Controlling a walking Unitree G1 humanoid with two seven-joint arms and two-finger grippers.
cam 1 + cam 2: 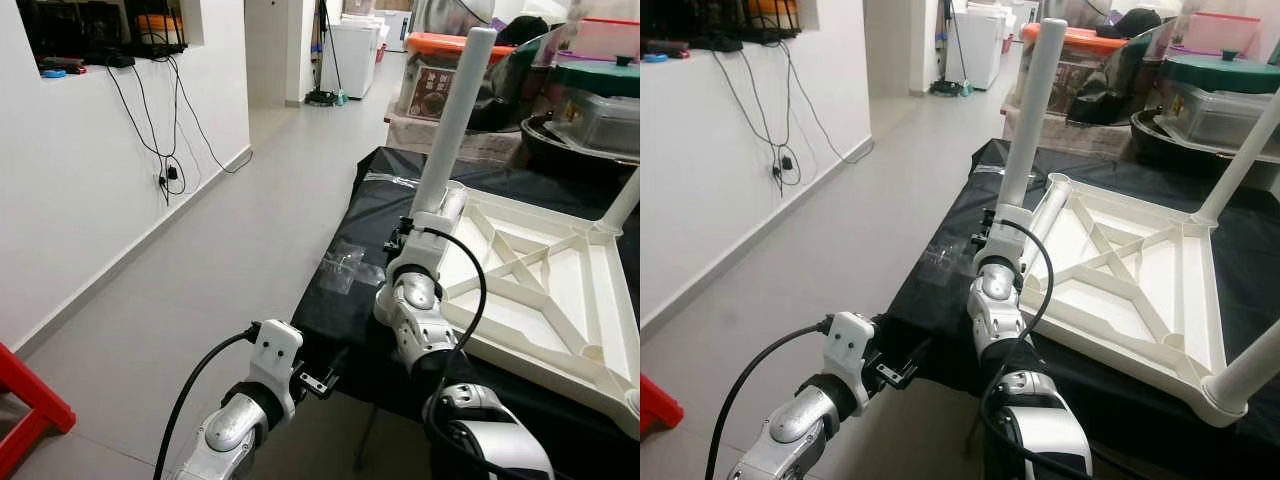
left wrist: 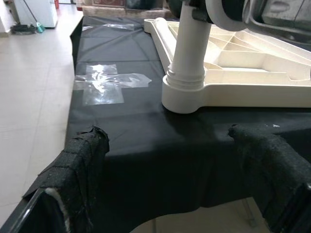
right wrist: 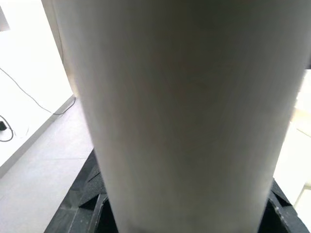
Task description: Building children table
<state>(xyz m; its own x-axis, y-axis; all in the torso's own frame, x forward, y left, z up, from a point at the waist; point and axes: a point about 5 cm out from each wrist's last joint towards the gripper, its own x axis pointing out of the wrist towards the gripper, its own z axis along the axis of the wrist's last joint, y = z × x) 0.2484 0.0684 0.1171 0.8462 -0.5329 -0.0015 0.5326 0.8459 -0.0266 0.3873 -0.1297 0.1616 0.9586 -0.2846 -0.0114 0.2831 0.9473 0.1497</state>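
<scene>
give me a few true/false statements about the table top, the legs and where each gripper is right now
1. The white table top lies upside down on the black cover. True.
2. The right gripper is on the upright leg at the near left corner. True.
3. The left gripper holds a loose leg. False: its fingers are open and empty, short of the black cover's edge.
4. All legs lie flat on the floor. False: at least three stand in corner sockets.
5. Clear tape is stuck on the black cover near the socket. True.
</scene>
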